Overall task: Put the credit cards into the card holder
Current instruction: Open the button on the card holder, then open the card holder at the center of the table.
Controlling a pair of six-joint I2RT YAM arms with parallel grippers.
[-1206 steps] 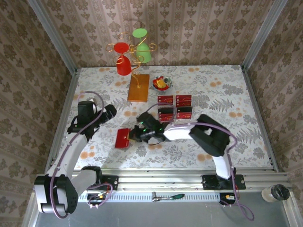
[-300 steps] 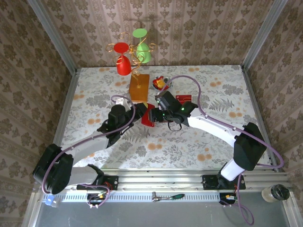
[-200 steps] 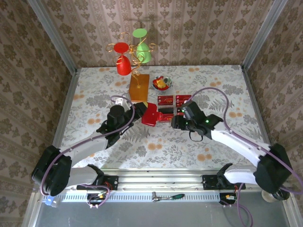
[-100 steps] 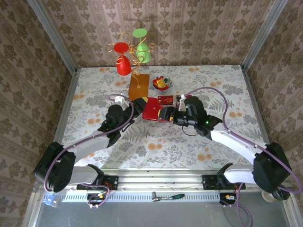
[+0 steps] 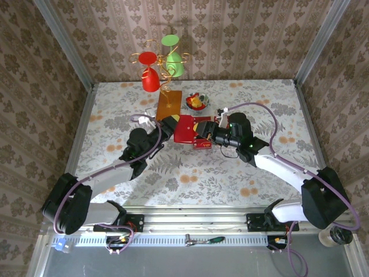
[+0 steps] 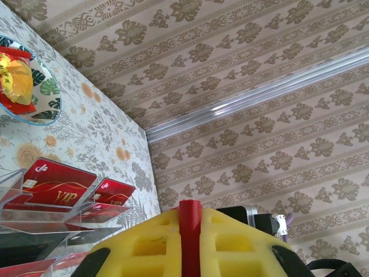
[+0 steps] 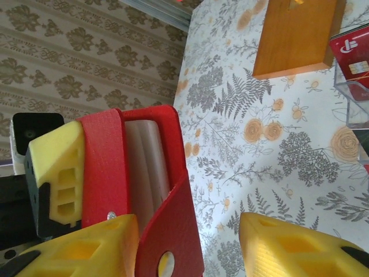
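Fingers, left: we see them (image 7: 55, 179) clamped shut on the back flap of the card holder (image 5: 184, 130), holding it up off the surface (image 5: 230, 179)
Fingers, right: spread apart (image 7: 288, 248) and gripping nothing; the holder's front flap stands in the gap, close against one finger and well clear of the other
Card holder: red, folded open with its pale pocket showing, in the air between the two arms and just beside the clear tray (image 7: 351, 109)
Credit cards: red with gold VIP lettering (image 6: 57, 187), standing in the tray; we see none in the holder
Key relation: the cards lie just beside the right fingers, on the side away from the holder, so the right arm is nearer to them; the holder's fold runs roughly in line with those fingers, by our judgement
Change: six seconds ago the holder lay flat on the surface near the arm bases with the left arm drawn back; half a second ago the right fingers were already right at its flap, and they have since shifted a little along it, away from the arm bases
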